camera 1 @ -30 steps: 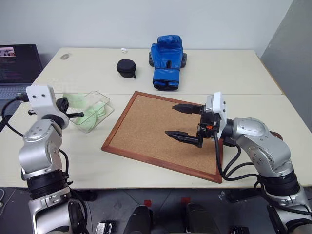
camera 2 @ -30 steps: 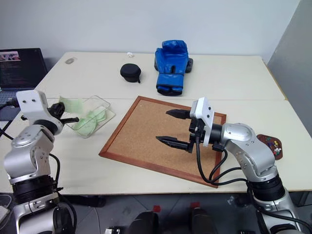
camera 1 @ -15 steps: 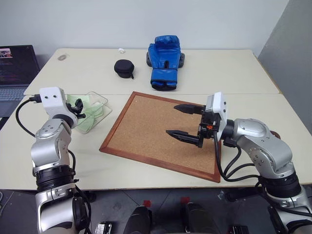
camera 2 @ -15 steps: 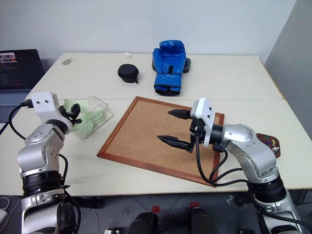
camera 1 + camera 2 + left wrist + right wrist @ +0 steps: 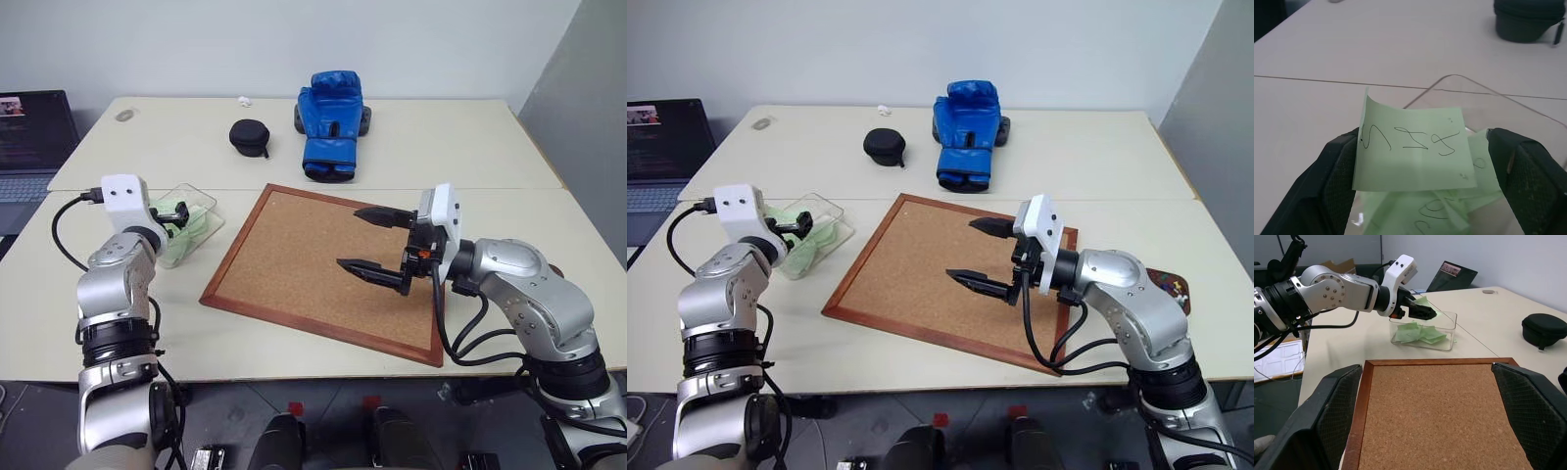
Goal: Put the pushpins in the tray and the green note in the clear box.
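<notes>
The left gripper (image 5: 1420,161) sits over the clear box (image 5: 201,217) on the tabletop (image 5: 421,157), fingers (image 5: 1332,166) spread wide. The green note (image 5: 1413,152) sits between them, touching the left one and not pinched. More green notes (image 5: 1418,333) lie in the box. The right gripper (image 5: 377,245) hovers over the corkboard (image 5: 294,264), fingers wide apart and holding nothing. The tray (image 5: 1169,287) is at the right edge with pushpins (image 5: 1178,288) in it. A black case (image 5: 252,136) and a blue glove (image 5: 331,124) sit farther back.
</notes>
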